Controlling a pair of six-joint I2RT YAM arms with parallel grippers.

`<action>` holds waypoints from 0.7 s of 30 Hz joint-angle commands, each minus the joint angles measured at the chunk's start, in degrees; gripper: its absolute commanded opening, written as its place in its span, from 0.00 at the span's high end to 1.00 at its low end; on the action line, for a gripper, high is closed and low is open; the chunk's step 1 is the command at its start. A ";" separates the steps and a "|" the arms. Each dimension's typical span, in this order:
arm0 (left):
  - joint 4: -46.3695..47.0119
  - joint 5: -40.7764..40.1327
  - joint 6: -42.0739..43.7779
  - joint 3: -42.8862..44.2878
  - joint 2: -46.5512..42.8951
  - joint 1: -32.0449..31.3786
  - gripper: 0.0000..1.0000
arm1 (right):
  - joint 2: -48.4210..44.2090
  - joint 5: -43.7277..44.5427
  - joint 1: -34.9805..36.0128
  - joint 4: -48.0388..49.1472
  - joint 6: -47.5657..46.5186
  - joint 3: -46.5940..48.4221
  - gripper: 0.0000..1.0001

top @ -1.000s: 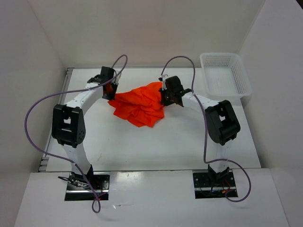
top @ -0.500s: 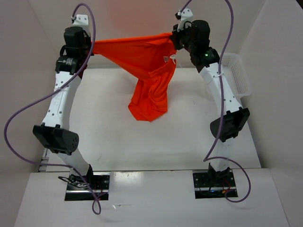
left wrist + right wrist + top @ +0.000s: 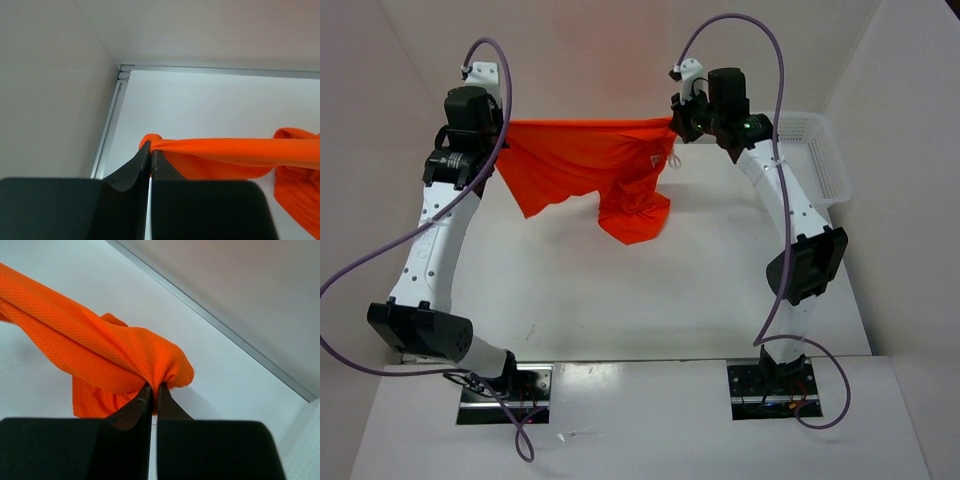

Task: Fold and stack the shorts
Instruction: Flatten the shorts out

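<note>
The bright orange shorts [image 3: 585,160] hang in the air, stretched taut between both raised arms above the back of the table. My left gripper [image 3: 498,128] is shut on the left end of the top edge, seen up close as a pinched fold of the shorts [image 3: 210,150] at the left gripper [image 3: 150,146]. My right gripper [image 3: 674,122] is shut on the right end, where the shorts [image 3: 100,350] bunch into the right gripper [image 3: 154,387]. One leg dangles lower, near the right. A thin white drawstring [image 3: 672,158] hangs by the right corner.
A white mesh basket [image 3: 812,150] stands at the back right of the table [image 3: 620,290], partly behind the right arm. White walls close in the back and both sides. A metal rail [image 3: 107,130] runs along the table's left edge.
Both arms have lifted the shorts off the table and pulled apart. In the last half second the top edge has been drawn straighter and the hanging cloth has spread wider.
</note>
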 commanded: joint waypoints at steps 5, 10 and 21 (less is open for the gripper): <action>3.97 -7.90 0.27 15.04 0.09 1.76 1.00 | -3.90 -1.80 -1.64 -0.54 0.98 8.16 1.00; 5.54 -6.07 0.27 28.14 8.31 -0.43 1.00 | 6.15 0.47 -1.64 3.58 7.37 21.94 1.00; -12.01 -3.08 0.27 69.21 28.92 -2.19 1.00 | 18.79 17.01 3.54 -8.08 15.23 60.30 1.00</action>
